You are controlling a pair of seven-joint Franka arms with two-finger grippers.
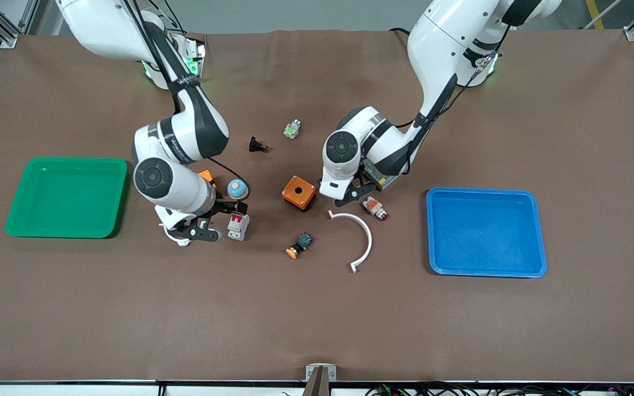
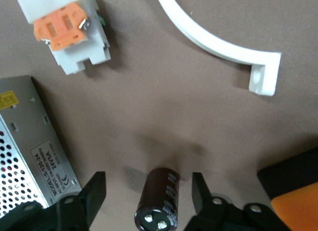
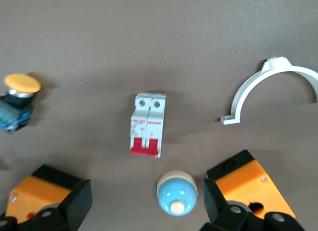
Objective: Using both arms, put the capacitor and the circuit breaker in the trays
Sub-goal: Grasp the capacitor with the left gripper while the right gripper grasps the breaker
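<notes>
Lying ungrasped on the worktop, capacitor (image 2: 158, 201) sits between the open left hand (image 2: 149, 198); circuit breaker (image 3: 147, 124) lies just beside the open right hand (image 3: 146, 203). Placement remains outstanding.

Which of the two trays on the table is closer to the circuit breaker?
The green tray, at the right arm's end. The circuit breaker lies some way from it; the blue tray lies at the left arm's end.

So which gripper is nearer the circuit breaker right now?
Right. The right gripper hangs open beside the circuit breaker; the left gripper is open around the capacitor, toward the left arm's end.
</notes>
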